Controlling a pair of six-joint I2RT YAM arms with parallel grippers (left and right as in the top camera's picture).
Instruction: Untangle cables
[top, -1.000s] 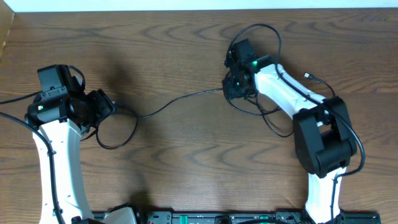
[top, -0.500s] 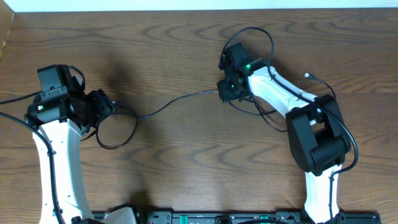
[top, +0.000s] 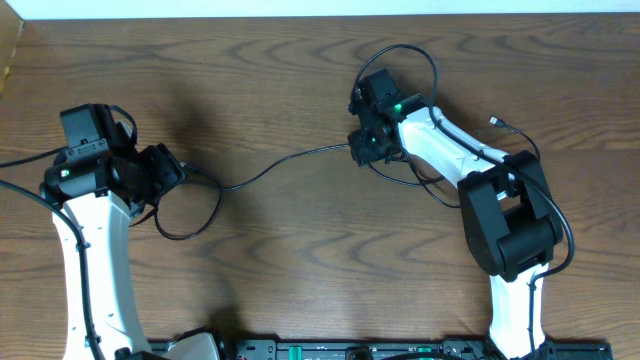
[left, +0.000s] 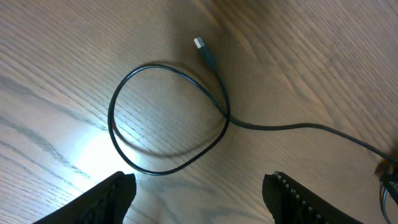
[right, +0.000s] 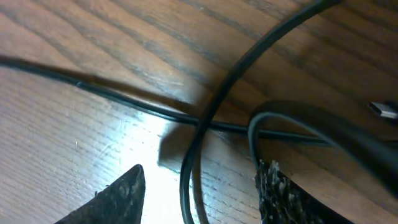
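Looking from my left side first, my left pincer (left: 199, 185) hangs well above the table (left: 56, 56). Its two fingers (left: 112, 194) are wide apart and it grasps nothing. Under it, one of the cables (top: 290, 157) curls into a round loop (left: 111, 121). The loop crosses over itself, and a little silver plug (left: 199, 43) pokes out past the crossing. I think I wait here, open, so I can drop down and pinch that loop when it needs to be pulled flat.

From the loop, the same thin black cord runs across the wood to my other side. It lies loose and a bit wavy, not tight.

My right pincer (right: 202, 180) is low over the messy part. It is open too, and it pinches nothing. Two cords cross (right: 199, 124) just in front of it, and one of them runs down between my fingertips without touching them. I think I am low and close like this so I can close on just that one cord and lift it off the other.

A thick dark cord (right: 323, 124) on the right is blurry. It may be one more cable or my arm's own wire. Beyond my right arm, more loops lie on the table, and another small plug (top: 497, 122) rests there alone.
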